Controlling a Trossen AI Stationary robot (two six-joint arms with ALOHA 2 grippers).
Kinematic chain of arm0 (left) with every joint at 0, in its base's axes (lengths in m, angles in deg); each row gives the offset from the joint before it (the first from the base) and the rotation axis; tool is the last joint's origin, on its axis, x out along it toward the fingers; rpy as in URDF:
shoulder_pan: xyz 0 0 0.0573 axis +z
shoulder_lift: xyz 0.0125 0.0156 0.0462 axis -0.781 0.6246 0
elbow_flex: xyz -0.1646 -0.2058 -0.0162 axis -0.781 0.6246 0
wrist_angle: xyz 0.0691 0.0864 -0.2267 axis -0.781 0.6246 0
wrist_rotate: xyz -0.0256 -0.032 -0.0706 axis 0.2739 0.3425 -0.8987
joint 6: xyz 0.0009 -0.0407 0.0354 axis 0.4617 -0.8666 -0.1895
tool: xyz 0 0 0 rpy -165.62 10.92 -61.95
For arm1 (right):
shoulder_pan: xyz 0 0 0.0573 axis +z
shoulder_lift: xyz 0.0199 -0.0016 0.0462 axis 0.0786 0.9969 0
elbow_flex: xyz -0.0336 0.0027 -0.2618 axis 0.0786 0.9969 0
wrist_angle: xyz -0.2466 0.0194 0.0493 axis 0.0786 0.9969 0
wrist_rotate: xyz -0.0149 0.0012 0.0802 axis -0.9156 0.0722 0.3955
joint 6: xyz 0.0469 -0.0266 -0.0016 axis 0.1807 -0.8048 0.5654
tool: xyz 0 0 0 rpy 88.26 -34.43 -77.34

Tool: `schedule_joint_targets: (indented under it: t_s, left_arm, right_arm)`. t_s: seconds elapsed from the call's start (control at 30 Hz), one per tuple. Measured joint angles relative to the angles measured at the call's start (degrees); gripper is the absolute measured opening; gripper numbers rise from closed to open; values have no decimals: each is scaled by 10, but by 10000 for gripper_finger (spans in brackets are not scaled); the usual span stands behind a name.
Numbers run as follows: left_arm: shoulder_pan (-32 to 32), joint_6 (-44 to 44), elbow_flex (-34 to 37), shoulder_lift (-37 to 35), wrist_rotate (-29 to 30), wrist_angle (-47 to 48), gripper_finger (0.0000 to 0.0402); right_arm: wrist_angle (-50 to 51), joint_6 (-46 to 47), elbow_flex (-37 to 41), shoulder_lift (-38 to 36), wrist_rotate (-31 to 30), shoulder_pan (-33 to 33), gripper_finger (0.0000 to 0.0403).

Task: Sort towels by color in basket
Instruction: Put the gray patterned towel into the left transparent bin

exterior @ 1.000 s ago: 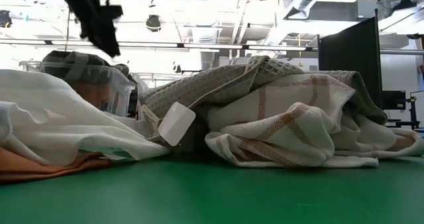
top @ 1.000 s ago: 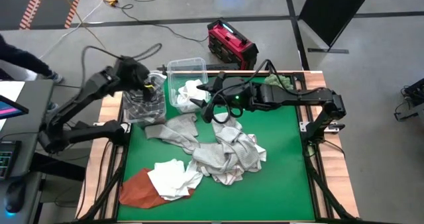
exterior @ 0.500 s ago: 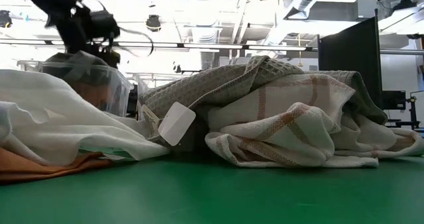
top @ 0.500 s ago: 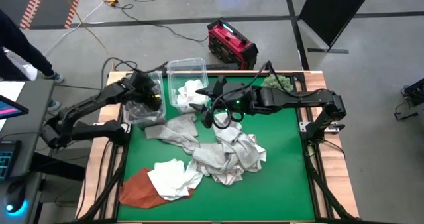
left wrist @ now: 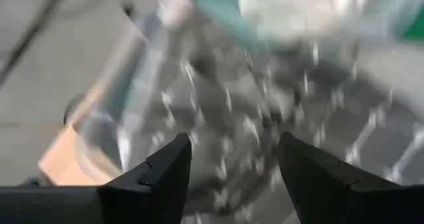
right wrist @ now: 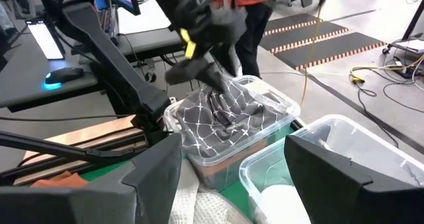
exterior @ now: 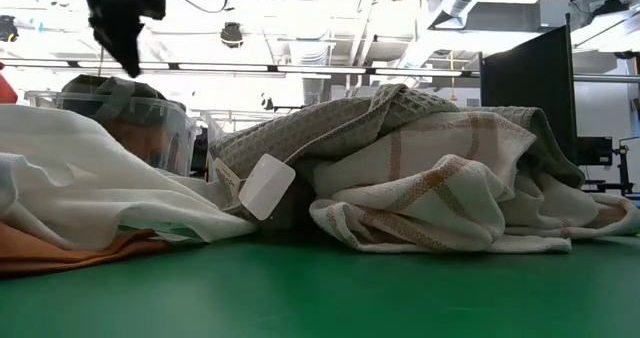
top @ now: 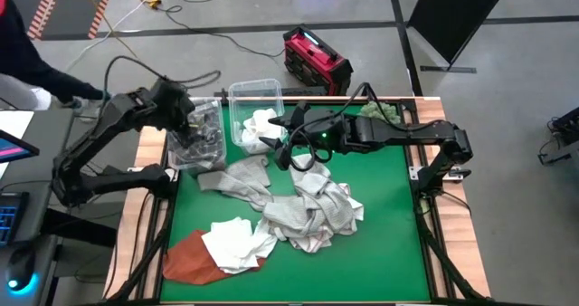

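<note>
High view: left gripper (top: 187,118) raised, fingers parted, empty; dark checked towel (top: 201,136) in bin (top: 217,154) beneath; right gripper (top: 276,134) parted, alongside.

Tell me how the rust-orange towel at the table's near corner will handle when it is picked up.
The rust-orange towel lies flat and creased, so it is probably limp and will drape from one pinch. The white towel overlaps its edge, so it may drag along. It looks thin, likely light.

We see two bins (top: 254,102) side by side at the table's (top: 380,243) far left corner, towels (top: 298,211) heaped mid-table, and more cloths (top: 231,244) near its front left corner.
</note>
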Motion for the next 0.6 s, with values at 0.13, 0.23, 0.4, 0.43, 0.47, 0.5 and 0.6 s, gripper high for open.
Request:
schedule_joint_targets:
  t_s: [0.13,0.23,0.4,0.43,0.47,0.5,0.6]
  left_arm:
    - [-1,17,15,48,-3,50,215]
    - [-1,18,58,94,4,42,211]
    - [-1,34,172,161,28,-85,186]
    - [-1,38,191,175,31,-109,181]
    - [-1,41,208,189,34,-128,175]
    - [-1,43,219,201,37,-138,171]
    - [-1,51,225,223,38,-136,159]
  right_arm:
    - [0,-2,0,0,0,-7,295]
    - [-3,-2,0,0,0,-11,295]
    - [-6,2,0,0,2,-7,295]
    - [-6,3,0,0,2,-4,295]
    - [-6,4,0,0,2,-1,295]
    - [-6,4,0,0,2,1,295]
    - [-5,4,0,0,2,3,295]
